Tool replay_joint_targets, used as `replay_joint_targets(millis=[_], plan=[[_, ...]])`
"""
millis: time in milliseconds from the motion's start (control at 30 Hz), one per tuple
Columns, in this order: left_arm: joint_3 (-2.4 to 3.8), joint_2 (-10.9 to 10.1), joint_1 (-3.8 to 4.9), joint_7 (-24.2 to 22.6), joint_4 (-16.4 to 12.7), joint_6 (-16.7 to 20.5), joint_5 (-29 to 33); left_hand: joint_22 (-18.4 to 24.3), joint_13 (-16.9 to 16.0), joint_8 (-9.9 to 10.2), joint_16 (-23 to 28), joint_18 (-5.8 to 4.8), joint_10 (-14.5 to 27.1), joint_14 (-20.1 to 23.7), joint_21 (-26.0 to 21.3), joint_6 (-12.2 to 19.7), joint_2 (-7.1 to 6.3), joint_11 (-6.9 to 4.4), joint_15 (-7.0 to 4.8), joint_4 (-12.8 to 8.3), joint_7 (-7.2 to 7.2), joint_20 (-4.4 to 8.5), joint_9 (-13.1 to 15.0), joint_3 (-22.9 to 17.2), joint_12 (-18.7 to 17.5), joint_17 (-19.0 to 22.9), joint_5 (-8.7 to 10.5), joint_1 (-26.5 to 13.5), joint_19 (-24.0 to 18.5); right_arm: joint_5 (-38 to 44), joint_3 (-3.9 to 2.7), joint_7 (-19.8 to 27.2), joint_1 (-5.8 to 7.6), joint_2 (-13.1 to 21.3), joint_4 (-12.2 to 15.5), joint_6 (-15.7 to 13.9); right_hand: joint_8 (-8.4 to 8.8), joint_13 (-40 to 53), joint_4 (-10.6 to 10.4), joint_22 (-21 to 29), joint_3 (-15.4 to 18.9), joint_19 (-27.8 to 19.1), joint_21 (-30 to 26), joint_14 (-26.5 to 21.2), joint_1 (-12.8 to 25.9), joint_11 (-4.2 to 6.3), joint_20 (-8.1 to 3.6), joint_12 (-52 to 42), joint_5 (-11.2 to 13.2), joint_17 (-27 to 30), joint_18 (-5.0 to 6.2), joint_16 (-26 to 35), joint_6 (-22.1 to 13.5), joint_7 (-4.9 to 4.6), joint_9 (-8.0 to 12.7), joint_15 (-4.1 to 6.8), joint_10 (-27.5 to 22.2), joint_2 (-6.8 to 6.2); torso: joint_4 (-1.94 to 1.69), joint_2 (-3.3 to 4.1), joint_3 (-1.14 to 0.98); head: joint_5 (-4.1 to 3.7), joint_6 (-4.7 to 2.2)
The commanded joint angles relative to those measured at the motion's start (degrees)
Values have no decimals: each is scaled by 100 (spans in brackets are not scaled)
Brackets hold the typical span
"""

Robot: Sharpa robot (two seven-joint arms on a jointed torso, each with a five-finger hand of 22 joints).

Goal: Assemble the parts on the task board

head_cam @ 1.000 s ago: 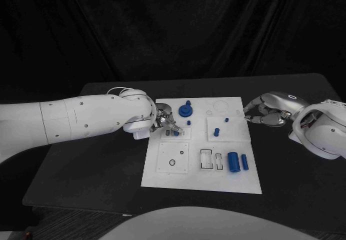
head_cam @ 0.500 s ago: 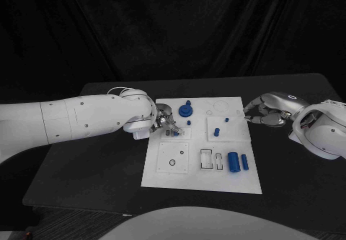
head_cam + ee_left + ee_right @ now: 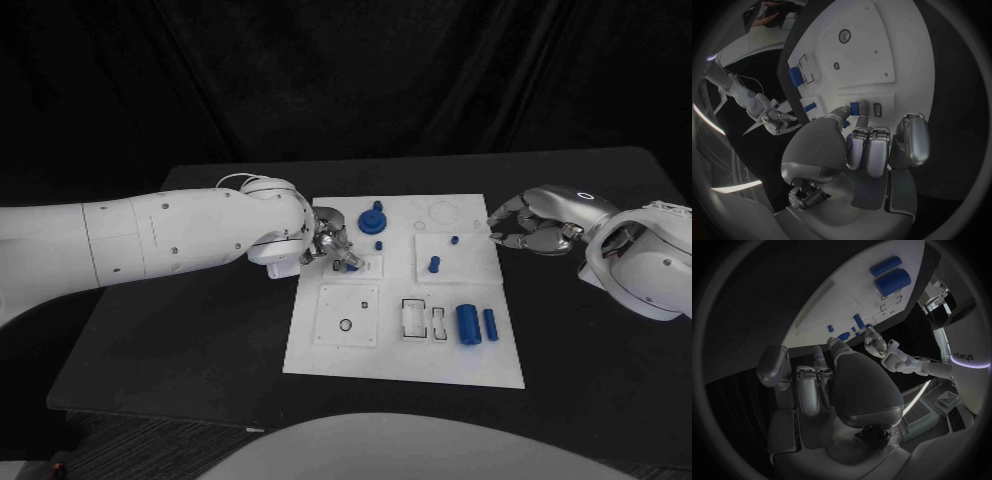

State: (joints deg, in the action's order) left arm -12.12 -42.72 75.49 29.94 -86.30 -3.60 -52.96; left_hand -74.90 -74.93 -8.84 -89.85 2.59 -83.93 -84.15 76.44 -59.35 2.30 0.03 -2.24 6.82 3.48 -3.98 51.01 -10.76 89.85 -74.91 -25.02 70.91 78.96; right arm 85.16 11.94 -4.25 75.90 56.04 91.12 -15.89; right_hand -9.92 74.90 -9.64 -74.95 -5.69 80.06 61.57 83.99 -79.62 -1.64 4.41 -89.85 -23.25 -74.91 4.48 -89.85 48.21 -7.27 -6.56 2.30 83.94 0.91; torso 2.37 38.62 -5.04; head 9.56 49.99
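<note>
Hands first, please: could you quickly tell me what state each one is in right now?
Left hand: pinching a small blue part over the task board.
Right hand: fingers curled in, holding nothing, beside the board's edge.

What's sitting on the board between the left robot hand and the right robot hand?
In the head view, between the left robot hand and right robot hand: white task board with small blue pegs standing in it.

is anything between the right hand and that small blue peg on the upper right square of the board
Nothing visible. The right hand sits off the task board's right edge, empty with fingers curled in, and only bare white board lies between it and the small blue peg.
</note>
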Motion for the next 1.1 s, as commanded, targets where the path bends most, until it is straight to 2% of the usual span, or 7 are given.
replay_joint_targets(millis=[33, 200, 500, 700, 1100], plan=[[-4, 9, -10, -128, 8, 37, -4, -1015, -1466, 16, -15, 116, -559, -585, -32, 22, -75, -37, -28, -143, -17, 14, 18, -303, -26, -1509, -138, -4, -12, 6, -4, -89, -15, 4, -1, 30, 35, 1510, -7, -764, -34, -35, -19, 601, -24, -30, -5, -15, -40, -1509, 108, -15, 41, -11, 5, -51, 606, -41, -3, -2, -1, 0, 1], [-4, 7, -10, -216, 14, 137, -4, -1015, -1459, -1, -15, 114, -551, -585, -30, 28, -106, -30, -31, -177, -10, 7, 42, -488, -33, -1509, -212, -32, -12, 6, -4, -99, -15, 7, -1, 44, 35, 1510, -5, -764, -40, -35, -19, 601, -25, -30, -5, -15, -41, -1509, 108, -15, 43, -11, 6, -51, 606, -38, -3, -2, -1, 3, 1], [-3, 8, -10, -229, 32, 139, -4, -1022, -1463, -35, -15, 109, -556, -585, -10, 1, -139, -32, -31, -208, -14, 5, 72, -636, -29, -1509, -219, -63, 4, 6, -4, -108, -15, 8, -1, 56, 35, 1510, -5, -764, -40, -35, -19, 601, -25, -30, -5, -15, -41, -1509, 108, -15, 43, -11, 6, -51, 606, -38, 1, -2, -1, 2, 1], [-1, -7, 10, -72, 35, -134, -4, -1023, -1458, -50, -15, 108, -551, -585, -6, -7, -175, -35, -33, -230, -18, 6, 87, -699, -34, -1509, -203, -82, 8, 6, -4, -118, -16, 18, 4, 58, 35, 1510, -5, -764, -40, -35, -19, 601, -25, -30, -5, -15, -41, -1509, 108, -15, 43, -11, 6, -51, 606, -38, -3, 0, 2, -25, 1], [1, 63, 156, 166, 160, -831, -4, -1015, -1440, -73, -15, 115, -531, -585, -29, 1, -289, -40, -38, -343, -24, 10, 124, -889, -52, -1509, -70, -122, -11, 6, -4, -127, -15, 9, -4, 60, 35, 1510, -5, -764, -40, -35, -19, 601, -25, -30, -5, -15, -41, -1509, 108, -15, 43, -11, 6, -51, 606, -38, 10, -8, 4, -28, 1]])
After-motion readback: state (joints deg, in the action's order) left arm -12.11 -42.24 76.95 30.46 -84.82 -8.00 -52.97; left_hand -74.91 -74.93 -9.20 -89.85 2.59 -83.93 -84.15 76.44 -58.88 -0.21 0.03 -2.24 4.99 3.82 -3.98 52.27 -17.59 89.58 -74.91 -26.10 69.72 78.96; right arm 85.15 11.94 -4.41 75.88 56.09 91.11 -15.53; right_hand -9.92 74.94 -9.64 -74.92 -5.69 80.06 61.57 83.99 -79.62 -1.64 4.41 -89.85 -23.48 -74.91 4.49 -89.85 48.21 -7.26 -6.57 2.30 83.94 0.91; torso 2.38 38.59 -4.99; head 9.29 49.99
